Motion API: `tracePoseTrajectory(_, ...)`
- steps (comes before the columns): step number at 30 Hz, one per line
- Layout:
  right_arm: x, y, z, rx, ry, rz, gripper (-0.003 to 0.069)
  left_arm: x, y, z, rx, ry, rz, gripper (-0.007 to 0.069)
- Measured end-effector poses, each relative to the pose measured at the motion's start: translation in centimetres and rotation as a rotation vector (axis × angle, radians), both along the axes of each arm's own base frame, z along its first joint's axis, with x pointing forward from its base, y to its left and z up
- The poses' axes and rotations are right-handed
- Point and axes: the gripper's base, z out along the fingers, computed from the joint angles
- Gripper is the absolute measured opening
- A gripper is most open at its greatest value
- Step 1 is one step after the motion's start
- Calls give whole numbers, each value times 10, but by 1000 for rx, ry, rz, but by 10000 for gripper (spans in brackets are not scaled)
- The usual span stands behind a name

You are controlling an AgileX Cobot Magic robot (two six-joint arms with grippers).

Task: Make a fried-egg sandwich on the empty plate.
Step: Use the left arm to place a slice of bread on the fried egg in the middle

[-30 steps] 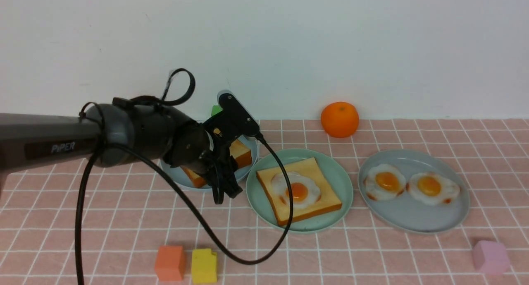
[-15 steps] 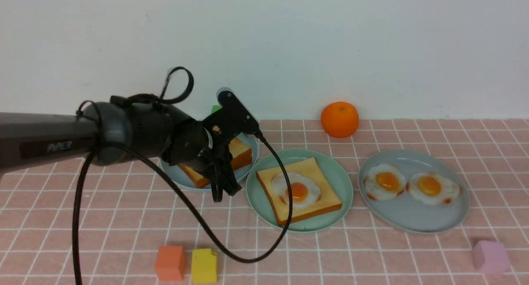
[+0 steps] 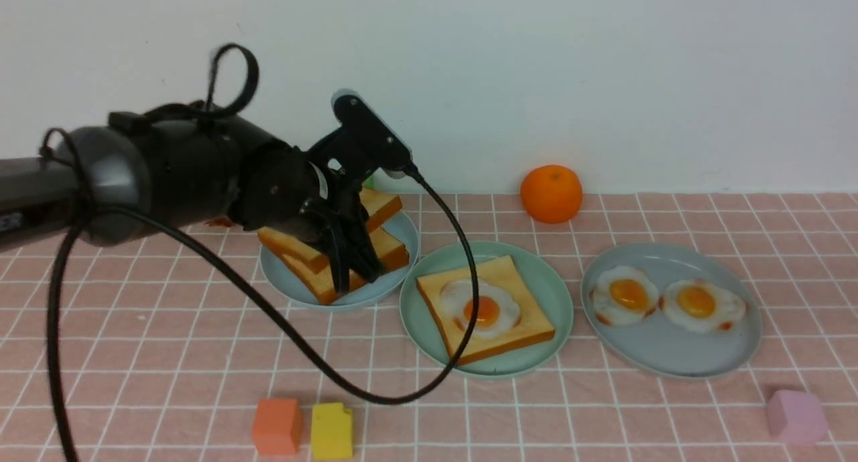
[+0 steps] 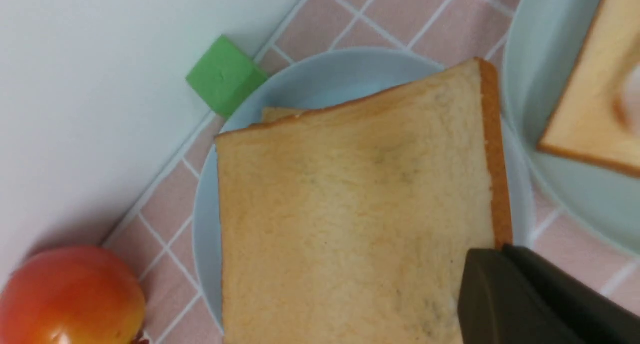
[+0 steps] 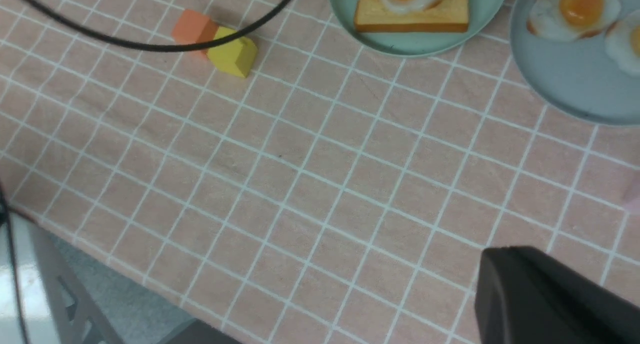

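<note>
Lifted since the earlier frame: left gripper (image 3: 355, 279), risen and drawn a little to the left, and with it the top toast slice (image 4: 350, 209), now clear of the stack and tilted. Jaws: pinching that slice partway along one edge. One finger lies on the golden face; the other is hidden and presumably sits under the crust. The grip is at an edge rather than the middle, judged so that the slice can be laid flat and released without trapping the fingers beneath. Spare toast slice (image 3: 392, 247): flat on the left blue-grey plate (image 3: 295, 289), directly below the held one. Mint-green plate (image 3: 549, 281): centre of the table, just right of the left plate. It carries the bottom toast slice (image 3: 526, 324) with the fried egg (image 3: 496, 311) lying on top, so only the lid is wanting. Held slice relative to target: to the left and slightly farther back, raised, apart from the egg; by my reading a carry to the right and a descent remain. Right blue-grey plate (image 3: 670, 365): two spare eggs (image 3: 627, 294), side by side. Right gripper (image 5: 530, 294): fingers pressed together, empty, above the checked cloth (image 5: 320, 184) on the near side. Sundries: orange (image 3: 551, 194) by the far wall, green cube (image 4: 226, 77), tomato (image 4: 70, 294).
</note>
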Motion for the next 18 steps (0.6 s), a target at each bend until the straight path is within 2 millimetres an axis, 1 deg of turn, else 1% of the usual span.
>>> tracePoseTrajectory(1, 0, -1, 0, 0, -3, -2, 15, -2, -2, 1, 1, 2, -6, 13)
tracePoseTrajectory(2, -2, -4, 2, 1, -20, -20, 15, -11, -10, 9, -7, -5, -32, 13)
tracePoseTrajectory(4, -5, -9, 4, 8, -39, -36, 15, -22, -23, 14, -19, -5, -70, 13)
tracePoseTrajectory(5, -13, -18, 7, 37, -70, -63, 15, -38, -45, 16, -41, 5, -127, 13)
tracePoseTrajectory(7, -21, -28, 11, 71, -102, -85, 15, -51, -63, 14, -45, 18, -182, 13)
tracePoseTrajectory(8, -22, -29, 11, 73, -107, -89, 15, -52, -64, 14, -44, 19, -189, 13)
tracePoseTrajectory(9, -30, -37, 14, 98, -133, -100, 15, -60, -76, 9, -32, 28, -230, 13)
tracePoseTrajectory(10, -34, -42, 15, 115, -149, -107, 15, -63, -82, 5, -16, 30, -260, 13)
tracePoseTrajectory(12, -43, -50, 17, 147, -174, -111, 15, -65, -93, -8, 15, 36, -306, 13)
tracePoseTrajectory(16, -52, -57, 18, 178, -197, -110, 10, -60, -100, -29, 50, 31, -342, 13)
tracePoseTrajectory(17, -52, -58, 18, 179, -198, -110, 10, -60, -101, -29, 53, 27, -346, 13)
tracePoseTrajectory(18, -54, -58, 15, 184, -191, -105, 10, -57, -103, -38, 66, 25, -358, 13)
